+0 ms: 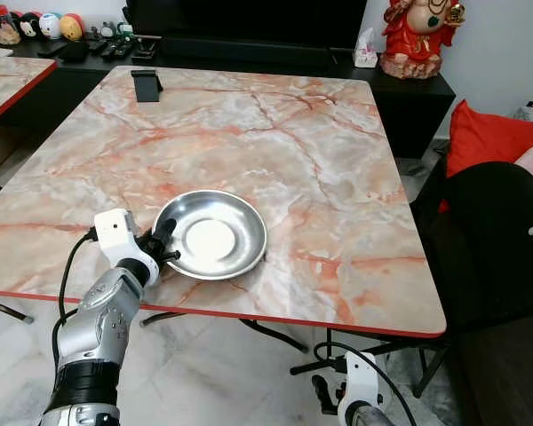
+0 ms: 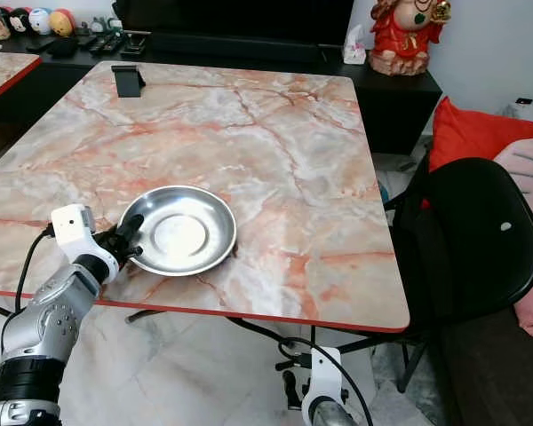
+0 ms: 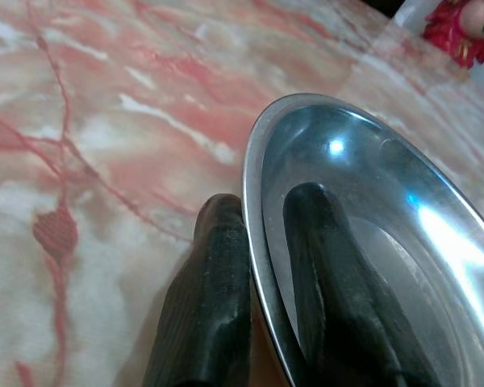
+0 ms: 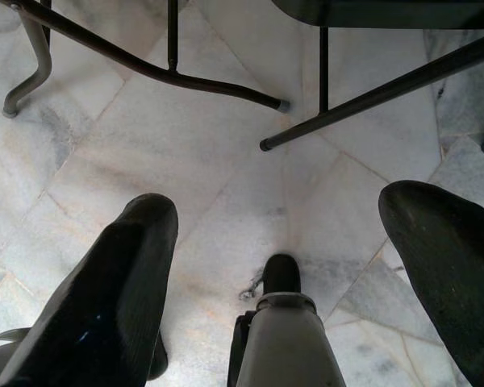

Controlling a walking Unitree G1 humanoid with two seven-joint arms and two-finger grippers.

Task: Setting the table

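A round steel plate (image 1: 211,234) is held just above the marble table (image 1: 275,142) near its front edge. My left gripper (image 1: 163,241) is shut on the plate's near-left rim. In the left wrist view one black finger (image 3: 218,282) lies under the rim and the other (image 3: 331,274) rests inside the plate (image 3: 387,242). My right gripper (image 4: 282,242) hangs low beside the table, open, with only the floor between its fingers.
A black chair (image 1: 497,240) stands at the table's right side, a red cushion (image 1: 489,133) behind it. A small black stand (image 1: 146,85) sits at the far left of the table. A dark sideboard (image 1: 249,53) with a red figurine (image 1: 417,35) runs along the back.
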